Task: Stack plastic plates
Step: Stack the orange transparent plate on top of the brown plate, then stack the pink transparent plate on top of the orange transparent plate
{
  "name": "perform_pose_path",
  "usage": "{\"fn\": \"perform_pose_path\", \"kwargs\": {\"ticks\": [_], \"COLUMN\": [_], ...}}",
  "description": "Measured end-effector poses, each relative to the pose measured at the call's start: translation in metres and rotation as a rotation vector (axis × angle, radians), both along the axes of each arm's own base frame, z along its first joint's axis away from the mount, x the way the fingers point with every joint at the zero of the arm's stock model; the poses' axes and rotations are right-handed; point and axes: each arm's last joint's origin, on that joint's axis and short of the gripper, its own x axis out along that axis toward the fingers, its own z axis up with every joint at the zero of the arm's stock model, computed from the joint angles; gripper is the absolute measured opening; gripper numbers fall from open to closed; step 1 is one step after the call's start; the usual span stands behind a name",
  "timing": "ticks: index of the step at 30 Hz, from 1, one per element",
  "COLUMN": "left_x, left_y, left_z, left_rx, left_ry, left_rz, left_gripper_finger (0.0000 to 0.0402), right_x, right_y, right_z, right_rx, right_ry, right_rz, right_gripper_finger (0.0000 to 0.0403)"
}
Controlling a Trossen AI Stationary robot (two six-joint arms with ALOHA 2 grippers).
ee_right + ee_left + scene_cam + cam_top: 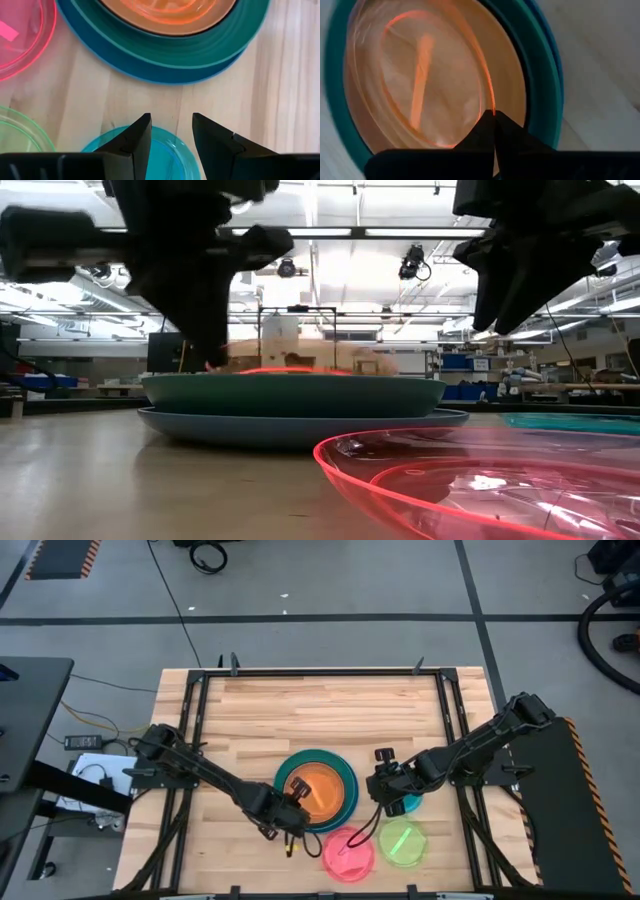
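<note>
A stack of plates sits mid-table: a large blue plate at the bottom, a teal-green one on it, a tan one above, and the small orange plate on top. My left gripper is at the stack's near-left side, shut on the orange plate. My right gripper hangs open over the cyan plate, which lies flat on the table right of the stack. The pink plate and the lime plate lie flat near the near edge. My left gripper pinches the orange plate's rim between its two fingertips, at the plate's near-left side. The fingers come slanting down from the table's left. The plate stays over the tan plate in the stack; whether it rests there or is raised I cannot tell.
The wooden table has bare boards on its far half and left of the stack. Black frame rails run along both sides. In the low view the pink plate fills the foreground.
</note>
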Motion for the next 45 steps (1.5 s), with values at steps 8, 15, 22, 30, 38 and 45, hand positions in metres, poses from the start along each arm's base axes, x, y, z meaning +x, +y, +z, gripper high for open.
{"fn": "perform_pose_path", "kwargs": {"ticks": [8, 15, 22, 30, 38, 45], "left_x": [-0.001, 0.004, 0.018, 0.028, 0.035, 0.036], "left_y": [0.001, -0.003, -0.022, -0.049, -0.066, -0.071], "left_z": [-0.003, 0.007, 0.028, 0.019, -0.01, -0.019], "left_rx": [0.025, -0.004, -0.053, -0.054, -0.016, -0.039], "left_ry": [0.009, -0.025, -0.186, -0.299, -0.283, -0.269], "left_rz": [0.039, 0.066, -0.073, -0.328, -0.459, -0.531], "left_gripper_finger": [0.0061, 0.0124, 0.0141, 0.0141, 0.0141, 0.0141], "right_x": [-0.001, -0.001, 0.0, 0.0, 0.001, 0.001], "right_y": [0.0, 0.0, -0.001, 0.0, 0.0, 0.0], "right_z": [0.0, 0.0, 0.0, 0.0, 0.0, 0.0], "right_rx": [-0.004, -0.004, -0.005, 0.009, 0.001, 0.003], "right_ry": [0.008, 0.007, 0.006, 0.014, 0.013, 0.013], "right_rz": [0.006, 0.006, 0.006, 0.023, 0.052, 0.06], "right_gripper_finger": [0.0153, 0.0153, 0.0153, 0.0153, 0.0153, 0.0153]}}
